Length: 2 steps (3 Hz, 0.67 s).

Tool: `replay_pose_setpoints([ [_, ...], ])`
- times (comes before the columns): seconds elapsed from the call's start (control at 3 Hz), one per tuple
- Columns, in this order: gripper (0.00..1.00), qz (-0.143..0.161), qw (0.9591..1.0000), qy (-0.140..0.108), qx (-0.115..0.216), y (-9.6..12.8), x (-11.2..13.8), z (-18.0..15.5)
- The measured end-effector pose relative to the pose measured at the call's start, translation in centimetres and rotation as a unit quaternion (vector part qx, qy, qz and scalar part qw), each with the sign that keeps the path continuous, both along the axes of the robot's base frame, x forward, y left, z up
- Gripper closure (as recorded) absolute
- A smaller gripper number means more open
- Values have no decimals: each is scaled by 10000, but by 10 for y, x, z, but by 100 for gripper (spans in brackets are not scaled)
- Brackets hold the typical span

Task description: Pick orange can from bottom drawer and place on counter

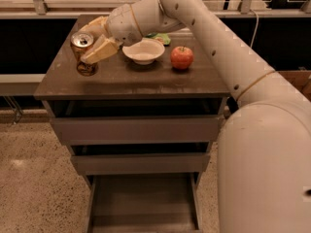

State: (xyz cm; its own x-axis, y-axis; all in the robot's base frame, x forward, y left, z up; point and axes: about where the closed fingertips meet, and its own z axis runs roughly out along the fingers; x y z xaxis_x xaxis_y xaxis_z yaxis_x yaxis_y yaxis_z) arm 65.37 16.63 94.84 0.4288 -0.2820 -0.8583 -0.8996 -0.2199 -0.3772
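One orange can [81, 40] is above counter [146, 79], gripped by end effector [82, 46].

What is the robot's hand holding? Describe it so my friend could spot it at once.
Start at the brown counter and go to its left edge, where the gripper is closed around the orange can. It is the only metal cylinder there, with a silver pull-tab top; its neighbours, a white bowl and a red apple, sit further right.
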Motion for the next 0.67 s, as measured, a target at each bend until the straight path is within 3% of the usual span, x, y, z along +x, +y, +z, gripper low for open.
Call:
replay_pose_setpoints([
  [0.33,100,-105,9941,938,-530,-5,-1,-13],
  [0.67,100,-306,9855,1502,-725,-12,-12,-30],
])
